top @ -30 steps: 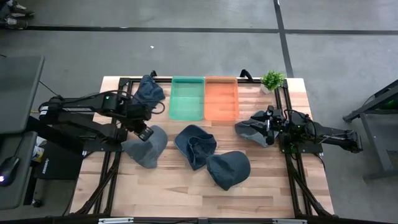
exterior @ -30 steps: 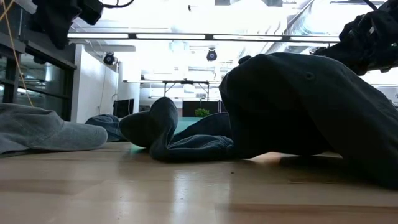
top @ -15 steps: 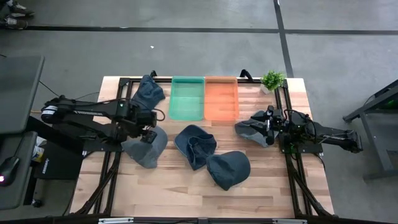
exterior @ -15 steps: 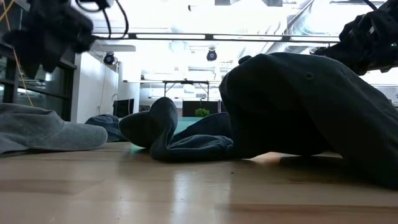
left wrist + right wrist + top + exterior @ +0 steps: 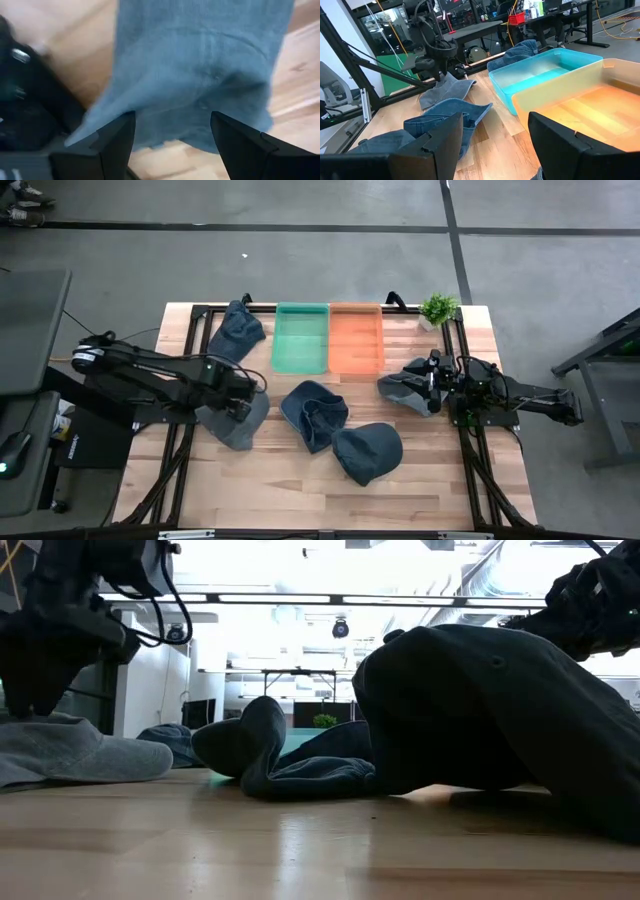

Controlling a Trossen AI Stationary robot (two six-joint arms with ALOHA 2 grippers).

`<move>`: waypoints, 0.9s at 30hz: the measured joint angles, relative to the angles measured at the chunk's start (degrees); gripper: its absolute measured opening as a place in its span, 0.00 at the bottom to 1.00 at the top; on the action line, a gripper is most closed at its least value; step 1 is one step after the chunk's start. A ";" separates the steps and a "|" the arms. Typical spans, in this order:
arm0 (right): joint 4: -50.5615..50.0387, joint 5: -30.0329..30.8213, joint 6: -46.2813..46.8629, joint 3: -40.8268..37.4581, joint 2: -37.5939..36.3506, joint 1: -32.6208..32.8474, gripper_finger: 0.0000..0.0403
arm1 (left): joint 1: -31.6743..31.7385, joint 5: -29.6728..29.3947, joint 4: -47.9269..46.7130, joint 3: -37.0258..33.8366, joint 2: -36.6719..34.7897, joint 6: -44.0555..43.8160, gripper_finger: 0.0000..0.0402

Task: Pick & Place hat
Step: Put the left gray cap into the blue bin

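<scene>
The grey-blue hat [image 5: 235, 420] lies flat on the wooden table [image 5: 300, 480], left of centre in the high view. My left gripper [image 5: 240, 401] is over its upper edge, jaws spread wide with nothing between them; the wrist view shows the fabric [image 5: 200, 70] just past my fingers [image 5: 117, 137]. My right gripper [image 5: 437, 385] waits at the right side, jaws open, beside another dark hat [image 5: 405, 392].
</scene>
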 joint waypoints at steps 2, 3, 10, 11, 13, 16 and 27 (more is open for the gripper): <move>0.14 -0.01 -0.01 0.00 0.01 0.00 0.55 | 0.00 -2.08 0.58 0.04 1.25 1.56 0.64; 0.16 -0.01 -0.01 0.00 0.02 0.02 0.55 | 0.01 -3.02 1.00 0.03 2.01 2.38 0.64; 0.21 -0.01 0.01 0.00 0.04 0.01 0.55 | 0.07 -5.12 1.96 0.09 6.66 5.84 0.64; 0.21 -0.01 0.00 0.00 0.04 0.01 0.55 | 0.07 -5.08 2.67 0.08 7.26 5.94 0.64; 0.20 -0.01 0.00 0.00 0.02 0.02 0.55 | 0.07 -4.75 2.56 0.40 7.33 5.98 0.64; 0.34 0.01 0.02 0.00 0.14 0.00 0.55 | 0.07 -4.31 2.15 2.26 7.55 5.98 0.64; 0.37 -0.01 0.00 0.00 0.33 0.00 0.55 | 0.11 -9.76 0.74 6.45 7.53 10.46 0.64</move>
